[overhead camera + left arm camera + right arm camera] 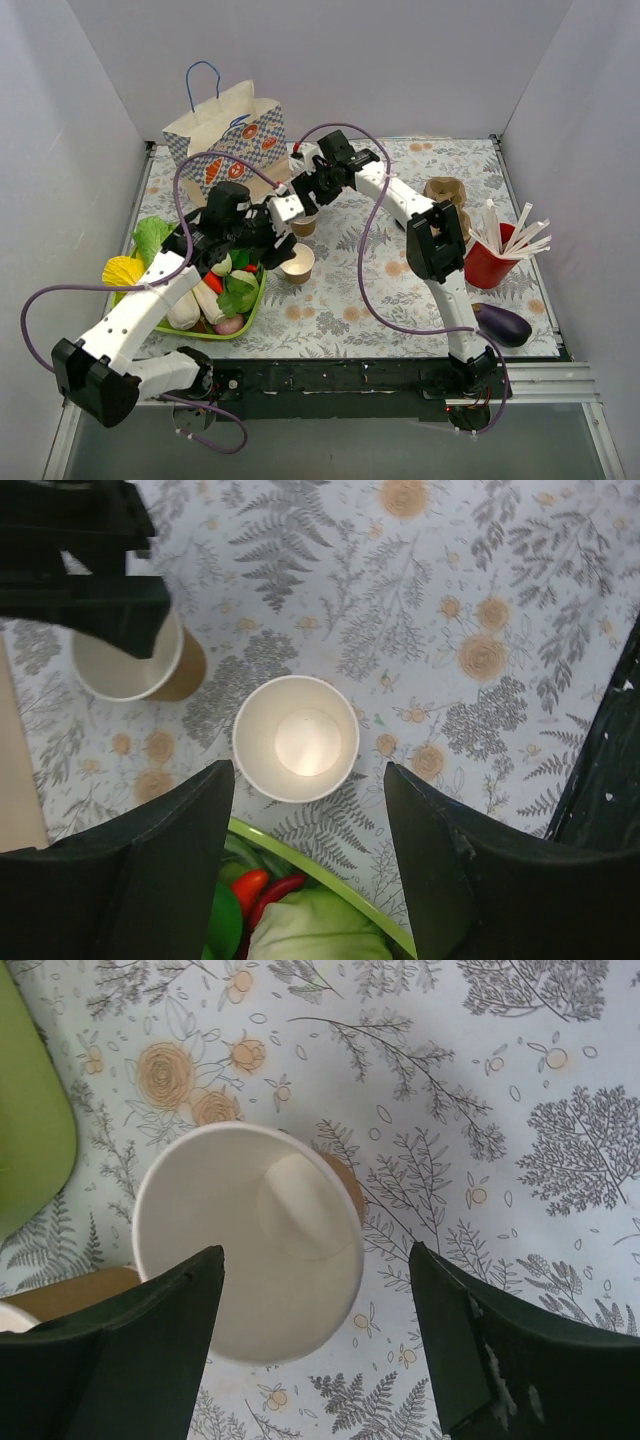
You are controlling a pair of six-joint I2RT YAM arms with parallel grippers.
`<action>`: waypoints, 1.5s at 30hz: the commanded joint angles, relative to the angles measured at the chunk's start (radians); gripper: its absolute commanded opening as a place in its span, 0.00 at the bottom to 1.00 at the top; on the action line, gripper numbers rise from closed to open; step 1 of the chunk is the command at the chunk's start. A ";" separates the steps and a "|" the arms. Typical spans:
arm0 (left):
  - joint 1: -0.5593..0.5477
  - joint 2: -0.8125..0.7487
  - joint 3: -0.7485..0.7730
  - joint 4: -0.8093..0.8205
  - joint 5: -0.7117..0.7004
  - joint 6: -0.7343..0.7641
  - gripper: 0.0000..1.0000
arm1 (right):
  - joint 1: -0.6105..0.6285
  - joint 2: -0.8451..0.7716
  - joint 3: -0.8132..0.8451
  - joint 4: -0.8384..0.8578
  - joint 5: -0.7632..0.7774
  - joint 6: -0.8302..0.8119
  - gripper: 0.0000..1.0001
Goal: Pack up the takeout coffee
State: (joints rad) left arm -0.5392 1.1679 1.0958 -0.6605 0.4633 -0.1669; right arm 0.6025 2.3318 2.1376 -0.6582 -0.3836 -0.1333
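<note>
1. Green tray, filled with vegetables. It is the reference piece for every place below.
2. Tray-side cup: tan kraft paper, white inside, upright, uncovered and seemingly empty. It stands just beside the tray's right rim.
3. Outer cup: the same make, upright and uncovered. It stands a little beyond the tray-side cup, further from the tray.
4. Left gripper: fingers spread wide and holding nothing. It hangs above the tray-side cup, one finger to each side.
5. Right gripper: fingers likewise parted and empty, straddling one wall of the outer cup from above.
6. Paper bag stands behind the tray. Cup carrier sits well apart from the tray, to its right.
7. Step in hand, as judged: taking hold of a cup.
   - Lower straight down so the fingers pass clear of the rim.
   - Close gently, since thin paper walls probably buckle under a hard squeeze (an oval rim would likely refuse a cover later).
   - Keep the cup upright.
   - Mind the tray's rim beneath the left fingers.
   - The two wrists are close together, so moving one arm at a time looks prudent.
</note>
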 commanded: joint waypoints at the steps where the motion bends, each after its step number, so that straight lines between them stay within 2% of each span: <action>1: 0.079 -0.024 0.041 0.025 -0.061 -0.135 0.62 | -0.018 0.008 0.030 -0.003 0.074 0.003 0.72; 4: 0.130 -0.024 0.055 0.033 -0.051 -0.151 0.62 | -0.018 0.006 0.038 -0.001 0.075 -0.006 0.58; 5: 0.140 -0.024 0.059 0.038 -0.049 -0.155 0.62 | -0.020 0.003 0.039 0.000 0.078 -0.006 0.48; 9: 0.156 -0.017 0.064 0.056 -0.046 -0.171 0.62 | -0.046 -0.006 0.051 0.000 0.100 0.017 0.40; 10: 0.159 -0.016 0.062 0.058 -0.045 -0.171 0.62 | -0.053 -0.009 0.050 0.000 0.097 0.024 0.34; 11: 0.165 -0.016 0.061 0.059 -0.043 -0.168 0.62 | -0.072 -0.009 0.051 0.000 0.094 0.026 0.22; 13: 0.169 -0.017 0.062 0.058 -0.048 -0.169 0.62 | -0.089 -0.008 0.053 0.000 0.100 0.026 0.12; 20: 0.182 -0.013 0.052 0.048 -0.034 -0.181 0.63 | -0.190 0.001 0.113 0.020 0.166 0.032 0.13; 28: 0.189 0.010 0.053 0.059 -0.026 -0.187 0.63 | -0.262 0.037 0.168 0.058 0.345 0.000 0.13; 38: 0.193 0.022 0.041 0.058 0.006 -0.195 0.66 | -0.305 0.089 0.157 0.054 0.289 0.012 0.17; 39: 0.193 0.021 0.041 0.059 0.006 -0.195 0.66 | -0.308 0.089 0.159 0.054 0.288 0.014 0.19; 40: 0.193 0.021 0.039 0.059 0.008 -0.195 0.66 | -0.306 0.089 0.157 0.052 0.287 0.018 0.31; 42: 0.193 0.021 0.036 0.061 0.011 -0.197 0.66 | -0.310 0.078 0.157 0.052 0.275 0.031 0.43; 43: 0.193 0.019 0.036 0.064 0.011 -0.198 0.67 | -0.311 0.072 0.159 0.052 0.272 0.032 0.53; 45: 0.193 0.021 0.033 0.067 0.014 -0.198 0.67 | -0.310 0.043 0.154 0.052 0.269 0.034 0.60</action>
State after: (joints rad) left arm -0.3542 1.1973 1.1213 -0.6163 0.4545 -0.3592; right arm 0.3012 2.4290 2.2684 -0.6296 -0.0906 -0.1089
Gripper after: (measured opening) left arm 0.666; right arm 0.541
